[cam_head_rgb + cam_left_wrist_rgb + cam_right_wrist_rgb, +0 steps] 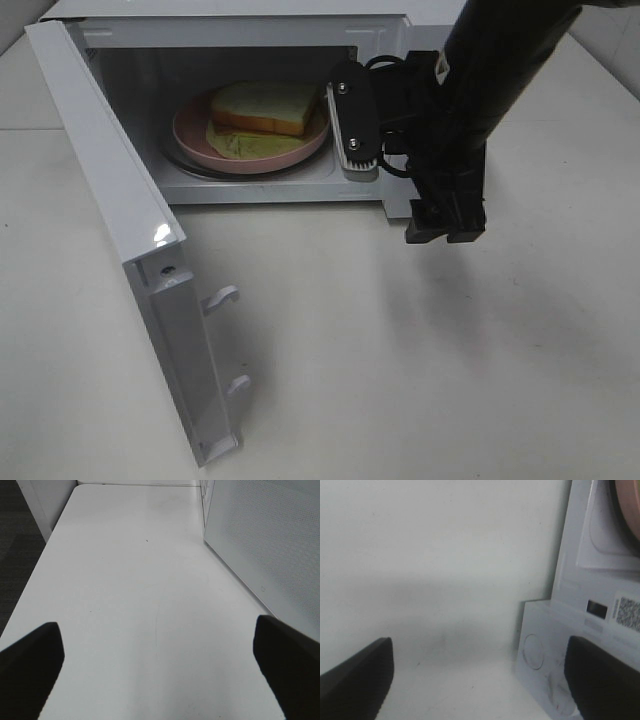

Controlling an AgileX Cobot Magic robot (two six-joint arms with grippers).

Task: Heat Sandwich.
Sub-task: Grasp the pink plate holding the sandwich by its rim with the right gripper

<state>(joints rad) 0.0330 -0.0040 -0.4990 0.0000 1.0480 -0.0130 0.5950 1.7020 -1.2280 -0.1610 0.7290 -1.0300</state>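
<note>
The sandwich (265,108), a toast slice over a yellow-green layer, lies on a round pink plate (195,138) inside the open white microwave (250,20). My right gripper (445,232) (480,680) hangs in front of the microwave's control panel, to the right of the cavity. Its fingers are wide apart with nothing between them. In the right wrist view the panel's dial (535,652) and a sliver of the plate (627,510) show. My left gripper (160,680) is open and empty over bare table, beside the microwave's perforated side wall (270,545). It is outside the exterior view.
The microwave door (130,250) stands swung out toward the front left, with its latch hooks (222,297) facing right. The white table (400,380) runs in front of the oven, and its left edge (35,580) drops to dark floor.
</note>
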